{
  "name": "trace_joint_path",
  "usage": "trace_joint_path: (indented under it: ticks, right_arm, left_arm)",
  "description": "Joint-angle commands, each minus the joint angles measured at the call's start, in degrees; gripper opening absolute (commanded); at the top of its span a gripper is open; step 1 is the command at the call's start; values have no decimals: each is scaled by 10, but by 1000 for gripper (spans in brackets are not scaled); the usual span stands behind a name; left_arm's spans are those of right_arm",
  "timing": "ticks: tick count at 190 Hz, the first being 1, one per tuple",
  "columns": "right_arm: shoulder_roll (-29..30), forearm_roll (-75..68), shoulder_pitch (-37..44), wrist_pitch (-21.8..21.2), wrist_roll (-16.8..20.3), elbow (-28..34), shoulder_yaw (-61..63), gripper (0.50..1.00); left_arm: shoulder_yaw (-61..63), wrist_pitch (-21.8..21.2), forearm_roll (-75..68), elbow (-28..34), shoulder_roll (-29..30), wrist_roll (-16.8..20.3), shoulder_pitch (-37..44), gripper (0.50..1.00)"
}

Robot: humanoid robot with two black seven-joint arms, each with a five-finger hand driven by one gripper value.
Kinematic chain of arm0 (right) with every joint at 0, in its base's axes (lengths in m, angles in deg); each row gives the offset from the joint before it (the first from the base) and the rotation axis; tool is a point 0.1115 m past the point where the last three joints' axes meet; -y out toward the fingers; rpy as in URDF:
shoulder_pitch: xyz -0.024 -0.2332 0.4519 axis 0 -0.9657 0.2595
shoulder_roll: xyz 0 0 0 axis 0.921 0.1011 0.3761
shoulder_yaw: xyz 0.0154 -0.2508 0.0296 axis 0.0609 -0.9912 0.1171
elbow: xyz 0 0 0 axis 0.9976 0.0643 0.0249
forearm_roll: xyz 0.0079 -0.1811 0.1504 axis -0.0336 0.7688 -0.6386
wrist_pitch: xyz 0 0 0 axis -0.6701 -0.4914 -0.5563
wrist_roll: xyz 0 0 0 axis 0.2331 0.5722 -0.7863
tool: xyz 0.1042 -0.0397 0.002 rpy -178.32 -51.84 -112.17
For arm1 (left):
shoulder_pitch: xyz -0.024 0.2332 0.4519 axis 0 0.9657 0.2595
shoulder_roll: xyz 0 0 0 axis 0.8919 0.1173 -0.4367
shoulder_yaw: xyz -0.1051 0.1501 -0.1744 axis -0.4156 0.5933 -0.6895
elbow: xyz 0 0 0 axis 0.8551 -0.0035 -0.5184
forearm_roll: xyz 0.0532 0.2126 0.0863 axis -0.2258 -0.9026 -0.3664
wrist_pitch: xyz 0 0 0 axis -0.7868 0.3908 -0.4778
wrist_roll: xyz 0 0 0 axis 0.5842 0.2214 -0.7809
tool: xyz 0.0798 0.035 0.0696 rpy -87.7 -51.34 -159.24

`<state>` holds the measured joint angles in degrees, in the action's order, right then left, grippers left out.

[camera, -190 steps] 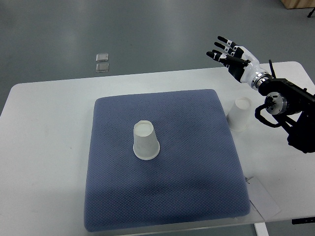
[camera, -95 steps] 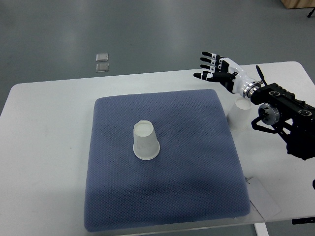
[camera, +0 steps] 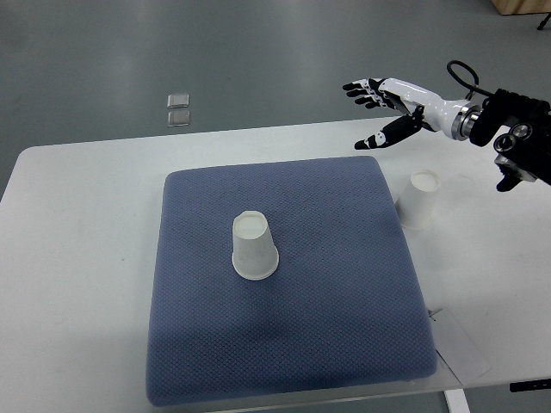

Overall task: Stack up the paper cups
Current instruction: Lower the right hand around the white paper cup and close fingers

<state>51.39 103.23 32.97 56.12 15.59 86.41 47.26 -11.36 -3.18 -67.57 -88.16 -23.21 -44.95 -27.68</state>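
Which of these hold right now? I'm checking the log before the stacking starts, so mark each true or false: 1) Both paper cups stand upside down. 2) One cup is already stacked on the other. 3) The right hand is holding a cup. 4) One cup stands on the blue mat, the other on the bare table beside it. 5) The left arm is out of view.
1) True: the cup on the mat and the cup by the mat's right edge both stand upside down.
2) False: they stand well apart.
3) False: the right hand hovers open above the table's far edge, holding nothing.
4) True: one is on the blue mat, the other on the white table.
5) True.
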Motion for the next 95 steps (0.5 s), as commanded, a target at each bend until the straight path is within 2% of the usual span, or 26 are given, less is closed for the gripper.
trace_joint_path:
  ticks: [1, 21, 22, 34, 95]
  right_arm:
    - [-56, 48, 48, -13, -3, 40, -60, 921]
    - [-71, 77, 63, -13, -7, 54, -84, 921]
    - [-87, 110, 72, -13, -9, 69, -109, 921]
    - [-102, 149, 76, -13, -13, 82, -137, 921]
    - [-105, 215, 73, -6, -23, 83, -208, 921]
  left_arm:
    - [0, 0, 0, 0, 0, 0, 0, 1000]
    - [0, 0, 0, 0, 0, 0, 0, 1000]
    - [0, 0, 0, 0, 0, 0, 0, 1000]
    - [0, 0, 0, 0, 0, 0, 0, 1000]
    - [0, 0, 0, 0, 0, 0, 0, 1000]
